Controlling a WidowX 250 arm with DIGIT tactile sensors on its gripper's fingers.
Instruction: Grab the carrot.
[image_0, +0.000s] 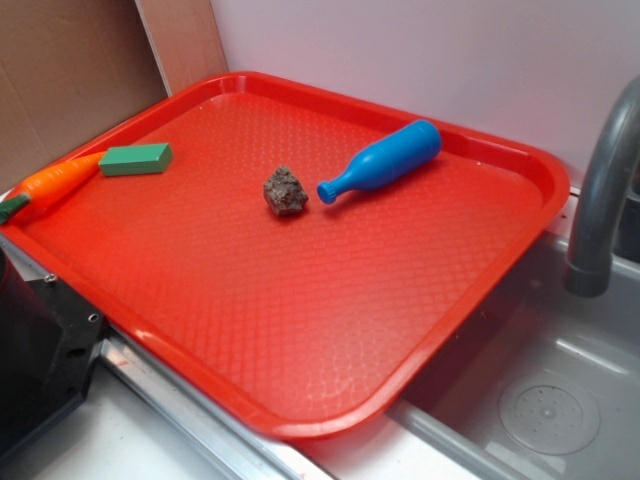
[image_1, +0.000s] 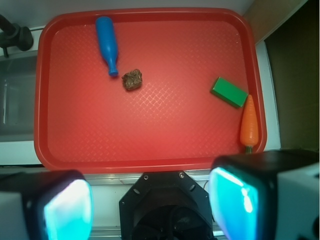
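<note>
Gripper (image_1: 150, 200) wide open, holding nothing, high above tray (image_1: 150, 125); carrot (image_1: 248, 123) at right rim, beside green block (image_1: 229, 92).

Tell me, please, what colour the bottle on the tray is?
The bottle is plain blue, clearest in the exterior view.

I see 1 red tray (image_0: 300, 330) with a textured floor and raised rim, and 4 things lying directly on it. The carrot (image_0: 55, 180) rests at the tray's edge, its green stub against the rim, its tip just beside the green block (image_0: 136, 159). Near the middle sits a brown rock-like lump (image_0: 286, 190). Just beside that lies a blue bottle (image_0: 382, 161) on its side, neck pointing toward the lump, not touching it.
</note>
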